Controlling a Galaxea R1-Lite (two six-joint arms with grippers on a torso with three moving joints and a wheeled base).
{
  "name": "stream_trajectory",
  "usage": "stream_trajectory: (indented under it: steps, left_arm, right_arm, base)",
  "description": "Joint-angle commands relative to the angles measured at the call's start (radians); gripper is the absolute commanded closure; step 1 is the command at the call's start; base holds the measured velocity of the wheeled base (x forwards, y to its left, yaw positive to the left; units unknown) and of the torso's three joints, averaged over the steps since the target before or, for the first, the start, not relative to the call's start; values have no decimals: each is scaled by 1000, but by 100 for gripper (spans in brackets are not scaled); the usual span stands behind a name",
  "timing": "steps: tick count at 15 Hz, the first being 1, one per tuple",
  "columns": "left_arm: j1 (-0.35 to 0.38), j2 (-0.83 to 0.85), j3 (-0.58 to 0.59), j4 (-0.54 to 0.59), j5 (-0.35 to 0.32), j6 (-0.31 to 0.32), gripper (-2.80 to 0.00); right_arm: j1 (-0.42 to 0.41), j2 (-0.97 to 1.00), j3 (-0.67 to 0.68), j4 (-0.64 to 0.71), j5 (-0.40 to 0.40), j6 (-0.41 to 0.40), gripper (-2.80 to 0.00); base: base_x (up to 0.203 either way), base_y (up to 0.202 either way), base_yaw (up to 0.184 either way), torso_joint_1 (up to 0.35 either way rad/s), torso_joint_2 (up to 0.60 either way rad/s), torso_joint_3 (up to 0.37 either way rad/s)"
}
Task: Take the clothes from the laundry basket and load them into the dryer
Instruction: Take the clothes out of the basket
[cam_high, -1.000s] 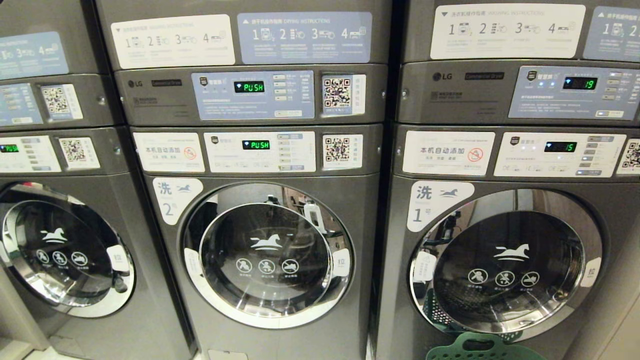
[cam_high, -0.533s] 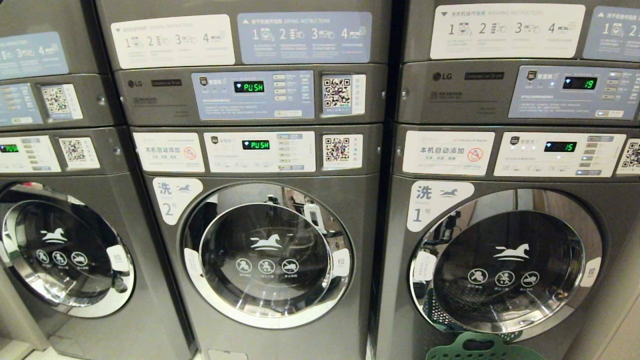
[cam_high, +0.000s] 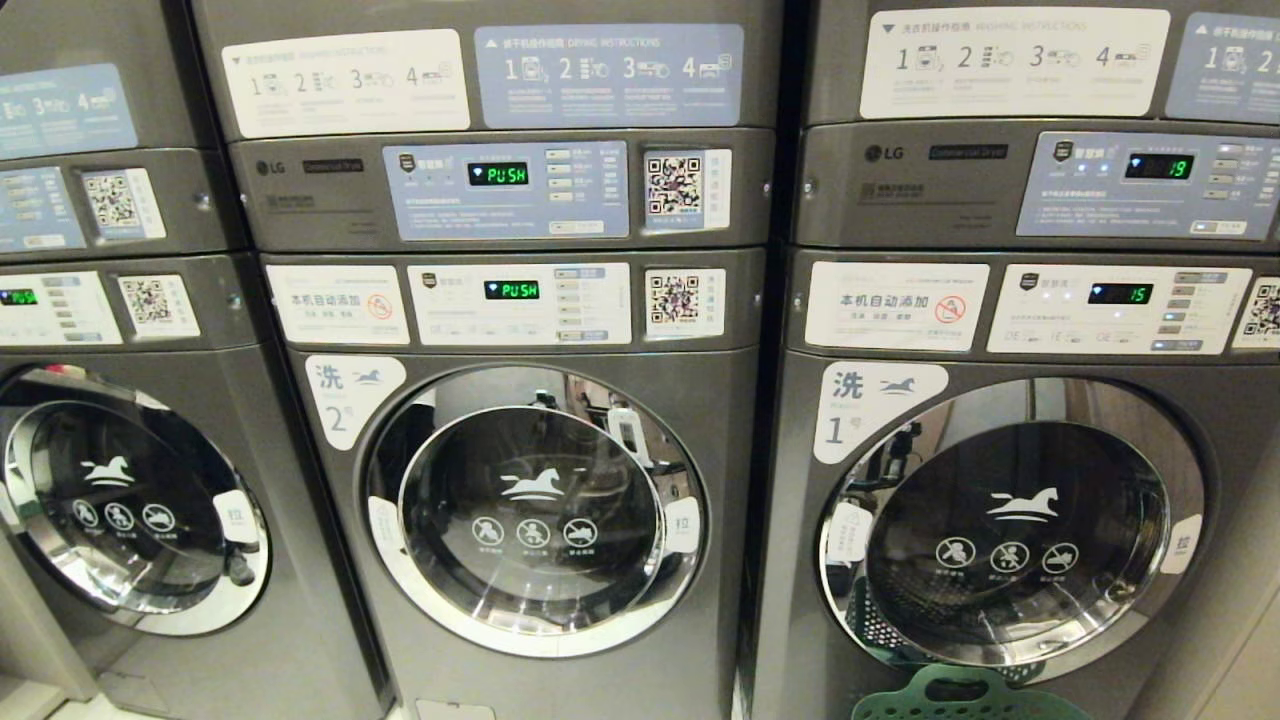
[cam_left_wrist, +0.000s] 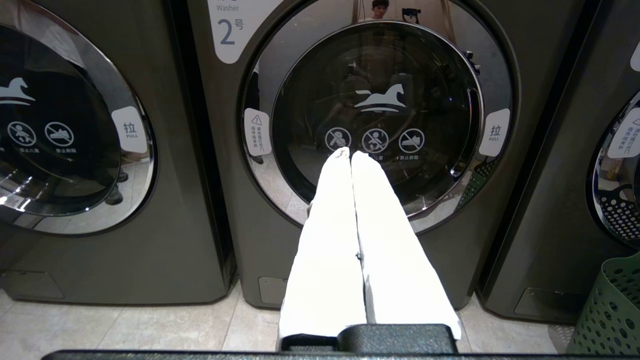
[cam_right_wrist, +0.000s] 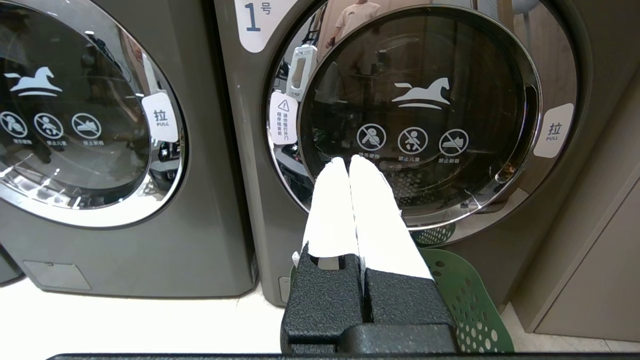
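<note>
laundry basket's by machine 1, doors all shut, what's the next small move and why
Probably send the right hand to the pull tab on the machine 1 door. That door is shut, both hands are closed and empty, and the green laundry basket sits just below it, so nothing can be loaded yet.

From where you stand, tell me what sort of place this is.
Most likely a self-service laundromat: a row of stacked commercial machines with numbered round doors, instruction stickers and QR codes on the panels, and a green laundry basket on the floor.
</note>
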Motion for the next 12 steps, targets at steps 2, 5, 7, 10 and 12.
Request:
stream_trajectory:
  steps: [2,5,7,10,12]
  left_arm:
    - [0,0,0,0,0,2,0]
    - [0,-2,0,0,0,2,0]
    - [0,-1,0,0,0,2,0]
    - [0,0,0,0,0,5,0]
    - [0,-1,0,0,0,4,0]
  right_arm:
    - [0,-2,0,0,0,0,0]
    - [0,-2,0,0,0,-1,0]
    - [0,-1,0,1,0,-1,0]
    - [0,-2,0,0,1,-1,0]
    - [0,-2,-1,2,0,-7,0]
  base:
    - [0,0,0,0,0,0]
    - [0,0,0,3,4,-138]
    - [0,0,0,6,8,-189]
    - [0,0,0,2,8,-195]
    - [0,0,0,2,8,-200]
